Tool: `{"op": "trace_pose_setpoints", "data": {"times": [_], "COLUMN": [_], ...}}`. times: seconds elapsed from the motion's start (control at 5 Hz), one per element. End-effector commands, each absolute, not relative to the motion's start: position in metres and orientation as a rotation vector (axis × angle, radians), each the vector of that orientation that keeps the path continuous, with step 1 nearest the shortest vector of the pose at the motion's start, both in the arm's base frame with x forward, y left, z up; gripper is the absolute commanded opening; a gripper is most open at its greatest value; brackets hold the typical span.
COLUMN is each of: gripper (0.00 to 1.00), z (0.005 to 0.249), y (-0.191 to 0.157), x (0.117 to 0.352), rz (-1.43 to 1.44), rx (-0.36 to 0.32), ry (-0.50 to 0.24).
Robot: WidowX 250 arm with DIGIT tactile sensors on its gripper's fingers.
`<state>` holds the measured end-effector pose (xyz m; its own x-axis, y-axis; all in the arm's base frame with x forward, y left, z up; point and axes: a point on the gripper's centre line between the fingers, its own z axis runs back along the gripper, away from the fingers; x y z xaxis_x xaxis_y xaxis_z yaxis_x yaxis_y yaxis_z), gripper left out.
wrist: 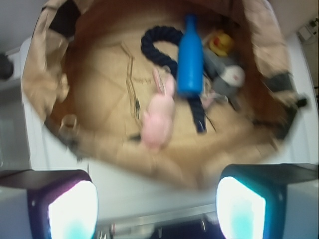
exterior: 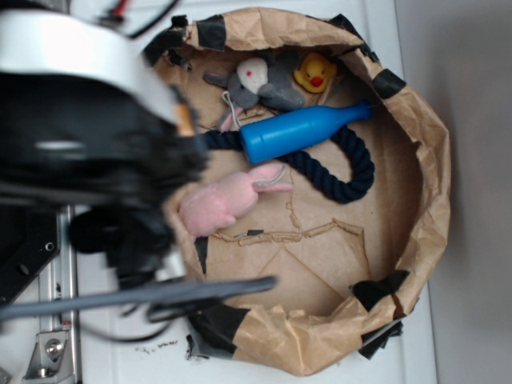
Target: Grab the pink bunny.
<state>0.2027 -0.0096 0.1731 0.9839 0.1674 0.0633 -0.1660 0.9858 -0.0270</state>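
Note:
The pink bunny (exterior: 222, 201) (wrist: 159, 116) lies on its side on the floor of a brown paper bag (exterior: 432, 144) (wrist: 45, 79), its ears pointing toward the blue bottle (exterior: 298, 130) (wrist: 190, 56). My gripper (wrist: 157, 206) hangs high above the bag's near rim, well short of the bunny. Its two fingers (wrist: 72, 209) stand wide apart with nothing between them. In the exterior view the blurred black arm (exterior: 88, 152) covers the left side and hides the gripper itself.
A dark blue rope (exterior: 344, 172) (wrist: 159, 42) loops under the bottle. A grey plush with a white face (exterior: 260, 80) (wrist: 227, 77) and a yellow duck (exterior: 314, 74) (wrist: 221, 44) lie at the bag's far end. The bag's crumpled walls rise around everything.

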Motion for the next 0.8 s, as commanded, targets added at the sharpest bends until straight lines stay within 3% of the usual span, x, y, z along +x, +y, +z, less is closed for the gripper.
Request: {"op": "trace_pose_setpoints", "data": {"times": [0.0,0.4,0.6], "gripper": [1.0,1.0,1.0], "z": [0.149,0.149,0.103], "y": [0.012,0.012,0.022], "x": [0.227,0.227,0.236], "rz": [0.261,0.261,0.335], "rx": [-0.025,-0.025,-0.036], "ry": [-0.031,-0.031,-0.019]}}
